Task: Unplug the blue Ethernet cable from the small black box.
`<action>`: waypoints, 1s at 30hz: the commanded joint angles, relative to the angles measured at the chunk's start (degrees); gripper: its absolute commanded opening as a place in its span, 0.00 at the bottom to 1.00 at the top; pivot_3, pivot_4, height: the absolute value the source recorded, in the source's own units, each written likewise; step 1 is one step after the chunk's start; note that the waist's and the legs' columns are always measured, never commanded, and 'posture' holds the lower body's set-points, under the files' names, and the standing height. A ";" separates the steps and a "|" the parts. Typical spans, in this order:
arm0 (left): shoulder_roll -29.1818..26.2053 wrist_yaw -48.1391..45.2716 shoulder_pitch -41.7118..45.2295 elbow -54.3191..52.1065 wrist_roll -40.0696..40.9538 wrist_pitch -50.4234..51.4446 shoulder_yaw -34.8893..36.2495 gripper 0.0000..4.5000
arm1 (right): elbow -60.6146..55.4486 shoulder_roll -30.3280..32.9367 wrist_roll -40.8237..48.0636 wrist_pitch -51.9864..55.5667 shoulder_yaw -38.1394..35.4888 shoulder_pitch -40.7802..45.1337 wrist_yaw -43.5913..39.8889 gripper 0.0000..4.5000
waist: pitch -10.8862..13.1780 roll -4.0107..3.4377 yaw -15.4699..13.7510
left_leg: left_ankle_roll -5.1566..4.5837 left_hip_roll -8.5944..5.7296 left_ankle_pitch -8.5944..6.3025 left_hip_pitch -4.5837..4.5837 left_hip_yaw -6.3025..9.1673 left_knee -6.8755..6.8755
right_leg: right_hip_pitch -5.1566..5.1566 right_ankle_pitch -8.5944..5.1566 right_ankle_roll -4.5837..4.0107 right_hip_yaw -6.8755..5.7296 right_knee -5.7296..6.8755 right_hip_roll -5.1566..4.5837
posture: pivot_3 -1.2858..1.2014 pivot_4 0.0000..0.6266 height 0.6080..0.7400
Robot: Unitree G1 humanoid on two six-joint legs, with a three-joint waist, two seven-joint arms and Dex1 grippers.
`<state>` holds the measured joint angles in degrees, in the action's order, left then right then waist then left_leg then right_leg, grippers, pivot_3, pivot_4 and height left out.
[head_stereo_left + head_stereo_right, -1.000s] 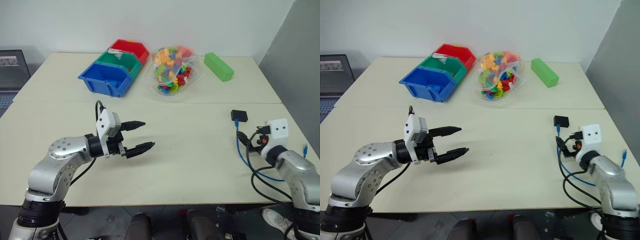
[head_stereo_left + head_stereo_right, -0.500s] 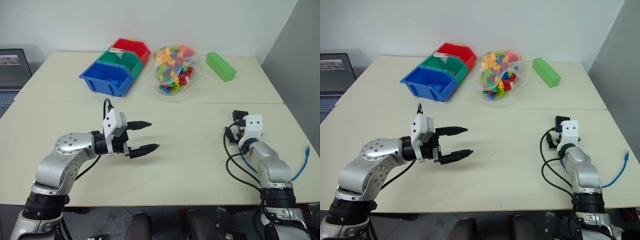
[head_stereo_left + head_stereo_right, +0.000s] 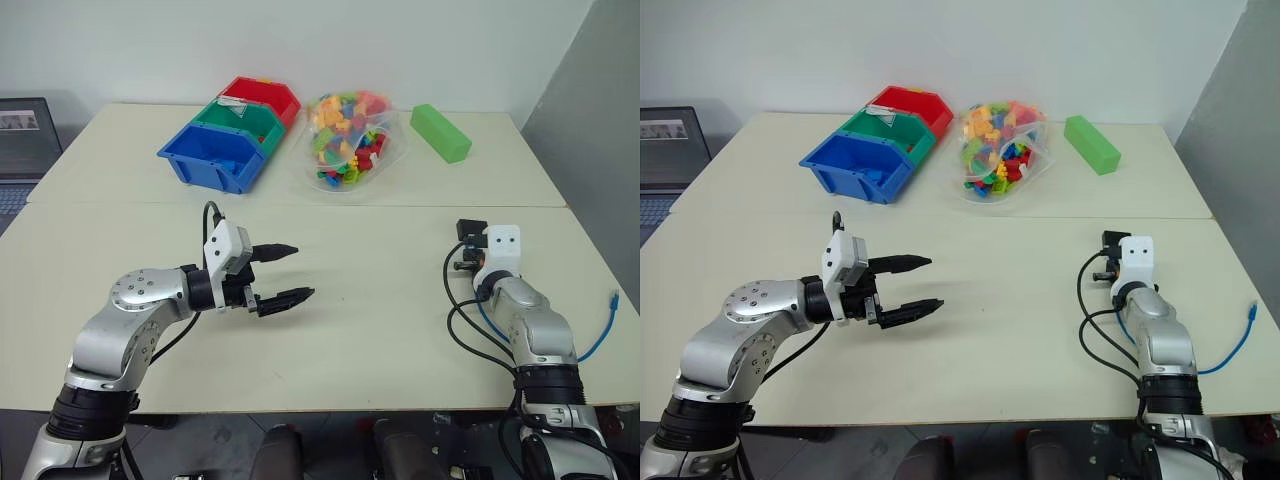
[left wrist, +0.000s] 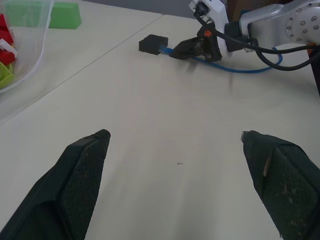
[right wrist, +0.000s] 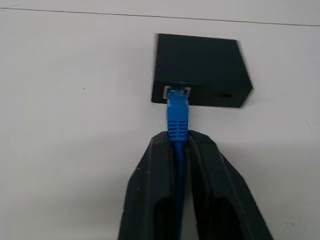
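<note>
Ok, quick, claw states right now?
Left claw: open, holding nothing.
Right claw: shut on the blue Ethernet cable, just behind its plug.

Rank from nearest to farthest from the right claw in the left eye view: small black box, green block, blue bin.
From the right claw:
1. Small black box, just ahead of its fingertips.
2. Green block, at the table's far edge on the robot's right.
3. Blue bin, far across on the left.

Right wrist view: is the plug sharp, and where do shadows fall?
Right wrist view: the blue Ethernet cable plug is sharp at the small black box; a soft shadow lies on the table below the box. Left wrist view: the left pincer fingertips look slightly soft.
</note>
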<state>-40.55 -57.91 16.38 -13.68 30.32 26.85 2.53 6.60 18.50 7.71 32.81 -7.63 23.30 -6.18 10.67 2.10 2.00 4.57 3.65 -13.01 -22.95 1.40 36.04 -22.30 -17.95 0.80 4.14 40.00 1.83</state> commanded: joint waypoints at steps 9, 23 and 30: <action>1.15 0.63 4.13 4.94 13.60 15.06 6.29 1.00 | -11.68 16.09 -13.69 -34.23 20.85 -1.52 -24.09 0.00 | 0.10 -0.15 0.44 | 0.00 0.03 0.00 0.00 0.03 0.02 | 0.00 -0.16 0.28 -0.05 0.00 0.02 | 0.52 0.24 1.00; -0.52 -1.19 13.26 10.41 24.96 33.04 7.81 1.00 | 1.29 17.58 -14.22 -73.26 28.55 15.33 -38.64 0.00 | 0.11 -0.14 0.60 | 0.01 0.00 0.01 0.00 0.07 0.05 | 0.05 0.01 -0.01 -0.09 0.02 -0.02 | 0.52 0.24 1.00; 0.71 -0.32 14.15 10.15 28.41 35.88 8.95 1.00 | 0.81 15.52 -12.88 -73.37 27.65 16.12 -40.02 0.00 | 0.11 -0.14 0.35 | 0.02 0.01 0.01 0.02 0.11 0.09 | 0.05 0.01 -0.02 -0.11 0.10 -0.03 | 0.52 0.24 1.00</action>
<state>-39.99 -58.16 29.39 -2.40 56.91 62.25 9.38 9.02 34.22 -6.62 -39.67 21.62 37.78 -46.06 10.78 1.96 2.35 4.59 3.66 -13.00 -22.92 1.51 36.13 -22.25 -17.94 0.78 4.04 40.11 1.80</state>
